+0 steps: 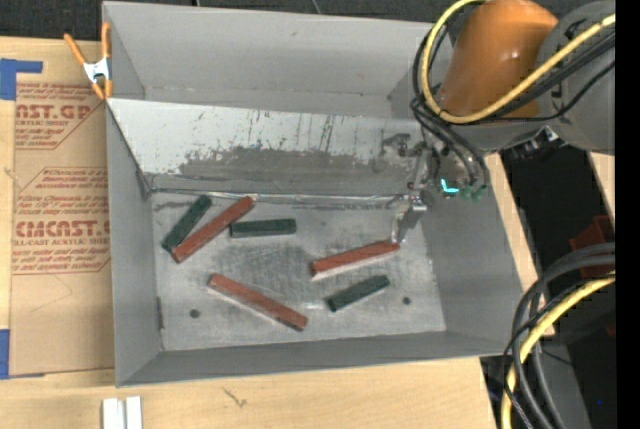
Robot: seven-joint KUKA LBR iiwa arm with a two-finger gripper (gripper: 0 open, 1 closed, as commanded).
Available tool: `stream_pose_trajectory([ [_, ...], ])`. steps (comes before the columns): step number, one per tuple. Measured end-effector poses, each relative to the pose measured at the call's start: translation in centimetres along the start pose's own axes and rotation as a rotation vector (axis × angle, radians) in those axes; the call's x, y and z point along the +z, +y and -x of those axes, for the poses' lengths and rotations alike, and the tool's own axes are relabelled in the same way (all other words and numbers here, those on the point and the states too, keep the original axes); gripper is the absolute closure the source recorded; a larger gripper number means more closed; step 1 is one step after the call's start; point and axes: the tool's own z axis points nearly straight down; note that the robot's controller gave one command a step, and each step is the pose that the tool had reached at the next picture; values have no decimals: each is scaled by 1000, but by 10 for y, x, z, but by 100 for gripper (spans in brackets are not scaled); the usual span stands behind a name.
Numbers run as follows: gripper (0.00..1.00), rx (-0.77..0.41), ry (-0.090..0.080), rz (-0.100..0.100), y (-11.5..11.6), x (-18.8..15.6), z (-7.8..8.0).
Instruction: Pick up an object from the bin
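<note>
Red bar (352, 258) lies on the bin (300, 67) floor, right of centre, a green bar (357, 292) just beside it; I see the gripper (406, 225) at its right end; released or clenched, I cannot tell.

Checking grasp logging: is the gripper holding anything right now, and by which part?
Cannot tell. The gripper is at the right end of the red-brown bar right of the bin's middle, but the view doesn't show a grip.
</note>
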Motion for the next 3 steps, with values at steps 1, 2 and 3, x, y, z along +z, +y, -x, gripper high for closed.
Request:
stream_pose_trajectory([
  [1,0,-1,-8,-1,0,-5,2],
  [2,0,57,-11,1,23,88,-24],
  [3,0,27,-4,0,25,73,-26],
])
